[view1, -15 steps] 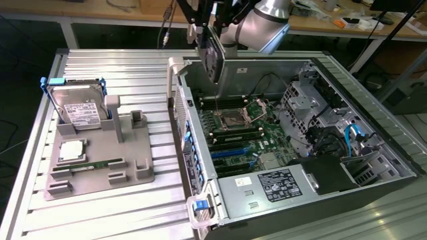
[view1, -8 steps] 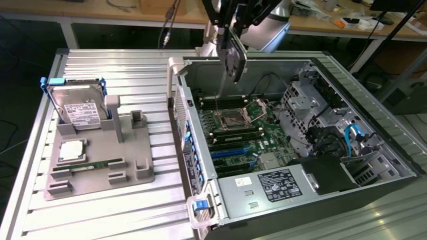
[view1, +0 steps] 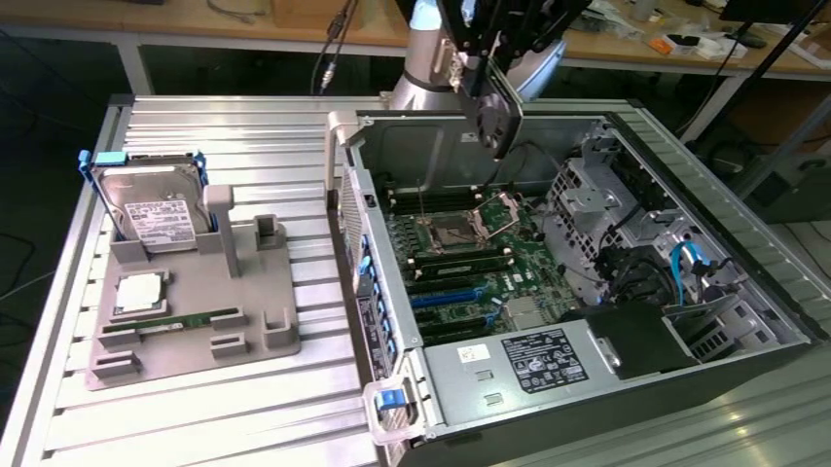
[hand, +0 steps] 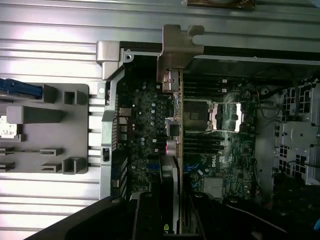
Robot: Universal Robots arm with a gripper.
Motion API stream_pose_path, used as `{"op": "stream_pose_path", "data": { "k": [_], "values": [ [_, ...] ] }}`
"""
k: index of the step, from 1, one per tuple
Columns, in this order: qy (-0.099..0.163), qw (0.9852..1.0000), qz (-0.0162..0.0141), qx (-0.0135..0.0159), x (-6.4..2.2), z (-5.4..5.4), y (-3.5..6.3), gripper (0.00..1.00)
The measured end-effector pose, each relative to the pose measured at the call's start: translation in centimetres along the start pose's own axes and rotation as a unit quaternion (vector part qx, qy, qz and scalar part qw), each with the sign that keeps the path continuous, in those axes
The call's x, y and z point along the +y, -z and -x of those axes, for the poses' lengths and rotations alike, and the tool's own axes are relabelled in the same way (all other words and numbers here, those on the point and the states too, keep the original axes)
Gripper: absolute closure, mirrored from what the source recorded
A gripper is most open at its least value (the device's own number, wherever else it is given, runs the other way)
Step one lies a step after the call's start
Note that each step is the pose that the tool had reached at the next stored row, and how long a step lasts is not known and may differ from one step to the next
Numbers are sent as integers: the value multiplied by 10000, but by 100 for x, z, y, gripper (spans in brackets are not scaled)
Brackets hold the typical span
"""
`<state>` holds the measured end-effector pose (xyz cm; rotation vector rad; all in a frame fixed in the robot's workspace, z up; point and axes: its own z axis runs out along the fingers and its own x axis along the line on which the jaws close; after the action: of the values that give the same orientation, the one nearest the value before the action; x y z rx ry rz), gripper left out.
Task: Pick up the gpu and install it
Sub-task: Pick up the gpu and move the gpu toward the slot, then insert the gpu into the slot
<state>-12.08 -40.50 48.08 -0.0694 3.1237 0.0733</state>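
1. Exterior view: the claw (view1: 484, 78) at the upper middle of the frame is clenched on the gpu (view1: 500, 122). The card hangs upright in the air over the open computer case (view1: 429, 146), above the motherboard (view1: 468, 253), and looks clear of it.
2. Same view, left of frame: a hard drive (view1: 150, 209) and a memory stick (view1: 169, 321) sit in a gray holder (view1: 247, 331) on the surface (view1: 195, 409).
3. Wrist view: the gpu (hand: 170, 175) is seen edge-on, running out from the claw (hand: 167, 220). Its metal bracket (hand: 175, 47) is at the far end, by the case rim, with the motherboard (hand: 145, 115) beneath.
4. Judgement: pickup is done and install is in hand, with the card not yet seated. Seating calls for the card's edge square over a blue slot (view1: 449, 292), the bracket at the case wall, and a straight push down.
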Motion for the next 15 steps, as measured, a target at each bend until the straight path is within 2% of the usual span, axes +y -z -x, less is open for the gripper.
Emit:
{"op": "stream_pose_path", "data": {
  "k": [3,15],
  "values": [
    [1,10000,-1,1,-6,132,-6,73],
    [1,10000,0,1,-7,131,-6,73]
  ]
}}
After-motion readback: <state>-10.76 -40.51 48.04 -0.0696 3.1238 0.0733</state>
